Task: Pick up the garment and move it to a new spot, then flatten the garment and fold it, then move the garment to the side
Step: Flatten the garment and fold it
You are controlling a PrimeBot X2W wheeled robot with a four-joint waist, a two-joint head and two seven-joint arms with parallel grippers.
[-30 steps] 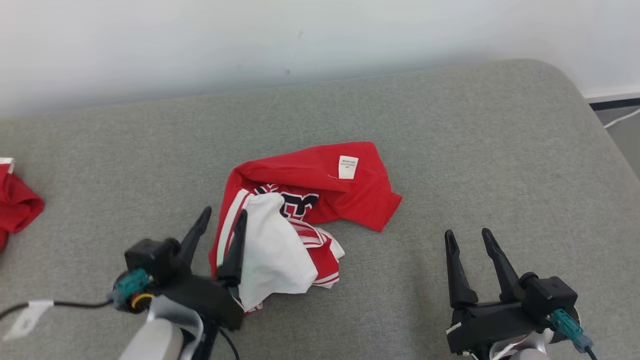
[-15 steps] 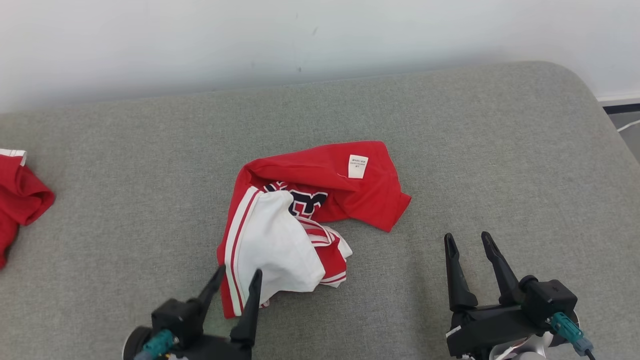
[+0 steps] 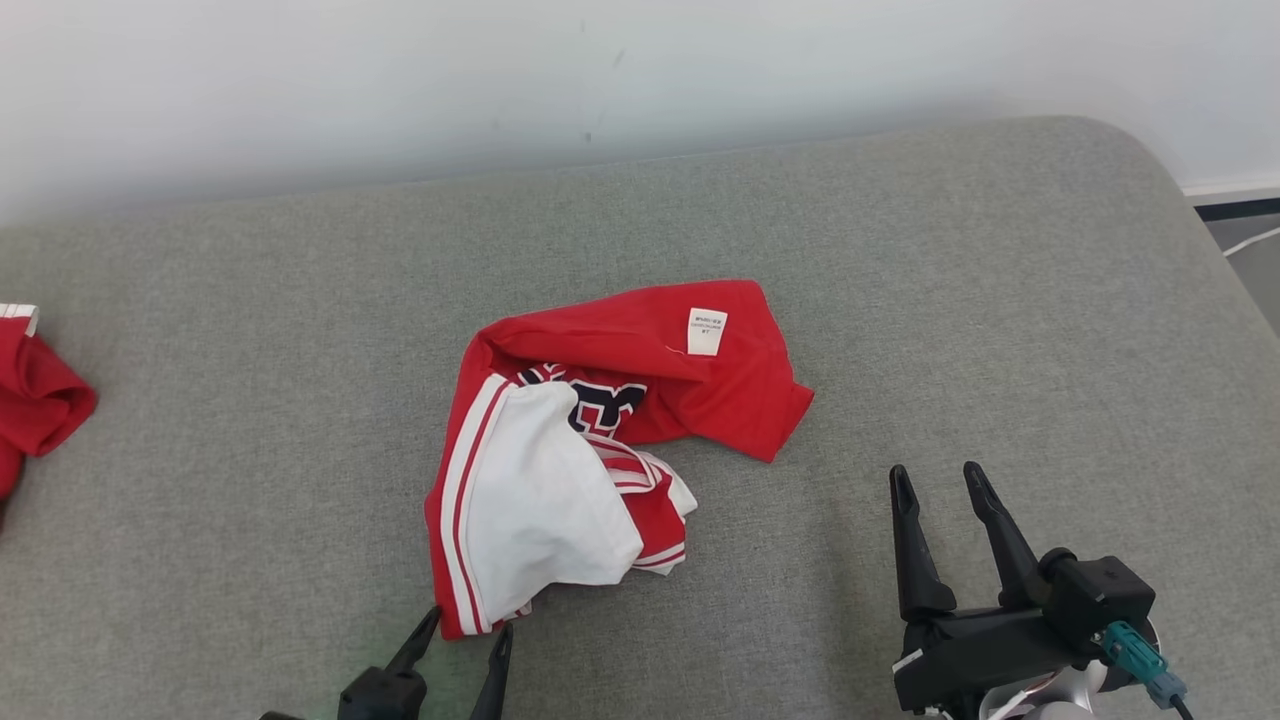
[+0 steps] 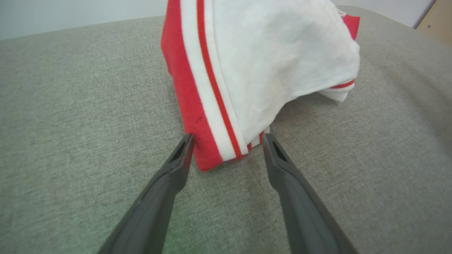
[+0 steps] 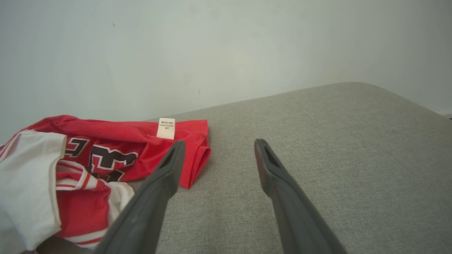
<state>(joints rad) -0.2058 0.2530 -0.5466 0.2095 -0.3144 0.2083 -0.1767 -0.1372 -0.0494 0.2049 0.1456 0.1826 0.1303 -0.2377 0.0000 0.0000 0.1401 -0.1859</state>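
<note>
A crumpled red and white garment [image 3: 600, 440] with dark lettering and a white label lies in the middle of the grey cushion [image 3: 900, 300]. Its striped near corner [image 4: 219, 141] sits just beyond and between the tips of my left gripper [image 3: 468, 632], which stands open at the bottom edge of the head view with nothing held. In the left wrist view my left gripper [image 4: 227, 139] flanks that corner without closing on it. My right gripper [image 3: 940, 478] stands open over bare cushion to the garment's right. The right wrist view has the garment [image 5: 88, 158] to the left of my right gripper [image 5: 219, 144].
Another red cloth [image 3: 35, 400] lies at the cushion's left edge. A pale wall [image 3: 600, 70] runs behind the cushion. The cushion's rounded corner is at the far right, with floor and a white cable [image 3: 1245, 240] beyond it.
My left gripper has drawn back toward me, from beside the garment's left side to just short of its near corner. The garment and the right gripper stay put; the camera shifted slightly.
</note>
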